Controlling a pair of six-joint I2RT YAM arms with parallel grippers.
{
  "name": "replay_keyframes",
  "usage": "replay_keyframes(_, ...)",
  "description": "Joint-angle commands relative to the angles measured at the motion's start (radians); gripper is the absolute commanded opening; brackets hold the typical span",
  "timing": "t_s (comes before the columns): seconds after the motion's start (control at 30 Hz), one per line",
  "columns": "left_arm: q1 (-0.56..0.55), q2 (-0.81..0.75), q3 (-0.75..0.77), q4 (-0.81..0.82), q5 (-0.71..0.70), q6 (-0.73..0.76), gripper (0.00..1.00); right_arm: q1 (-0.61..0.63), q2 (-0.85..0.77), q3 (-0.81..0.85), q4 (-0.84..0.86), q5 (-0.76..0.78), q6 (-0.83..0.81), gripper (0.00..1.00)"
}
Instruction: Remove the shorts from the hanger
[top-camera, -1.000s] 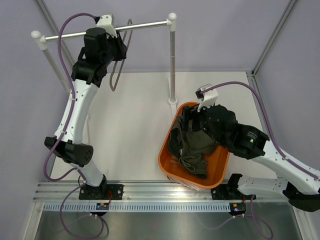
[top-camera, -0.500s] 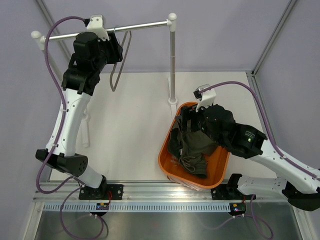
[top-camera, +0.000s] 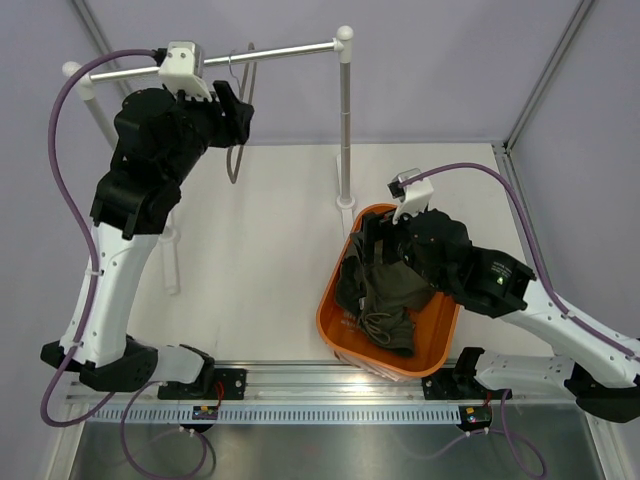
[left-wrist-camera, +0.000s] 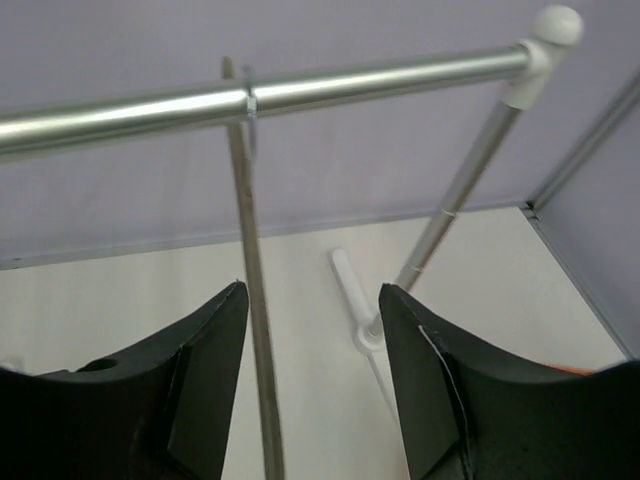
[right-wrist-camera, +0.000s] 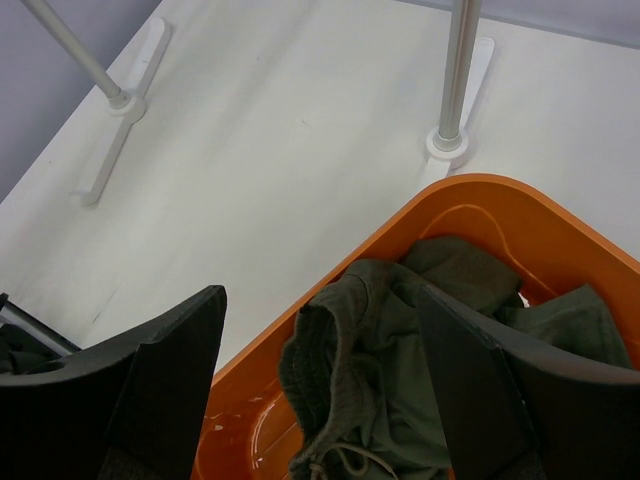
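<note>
Table (top-camera: 260, 260): white, lilac walls behind.
shorts (top-camera: 385, 290): heaped in orange basket (top-camera: 335, 300), near right edge; likely soft, light; pinch any fold.
hanger (left-wrist-camera: 250, 300): bare, far left edge.
left gripper (left-wrist-camera: 312, 300): spread at hanger.
right gripper (right-wrist-camera: 322, 300): spread above shorts.

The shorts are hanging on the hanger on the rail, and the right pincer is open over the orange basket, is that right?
Not quite. The shorts lie in the orange basket, not on the hanger, which hangs bare on the rail; the top view shows it. The right pincer is open over the basket.
</note>
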Motion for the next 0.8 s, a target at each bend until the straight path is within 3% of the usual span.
replay_keyframes(0.0,-0.084,-0.073,-0.014,-0.044,-0.031,0.030,0.59,-0.007,-0.030,0.035,0.004,0.004,0.009,0.86)
replay_keyframes(0.2,-0.180,-0.242,-0.227,-0.033,-0.034,0.006,0.60,-0.007,-0.115,0.018,-0.001,-0.016,0.022,0.89)
replay_keyframes(0.33,-0.209,-0.347,-0.337,-0.047,-0.019,-0.002,0.60,-0.007,-0.179,0.015,-0.029,0.013,0.019,1.00)
replay_keyframes(0.53,-0.215,-0.460,-0.520,-0.033,0.044,-0.023,0.60,-0.007,-0.259,-0.025,-0.039,0.059,0.042,1.00)
replay_keyframes(0.77,-0.215,-0.550,-0.633,-0.022,0.066,-0.013,0.60,-0.007,-0.302,-0.079,-0.026,0.119,0.065,0.99)
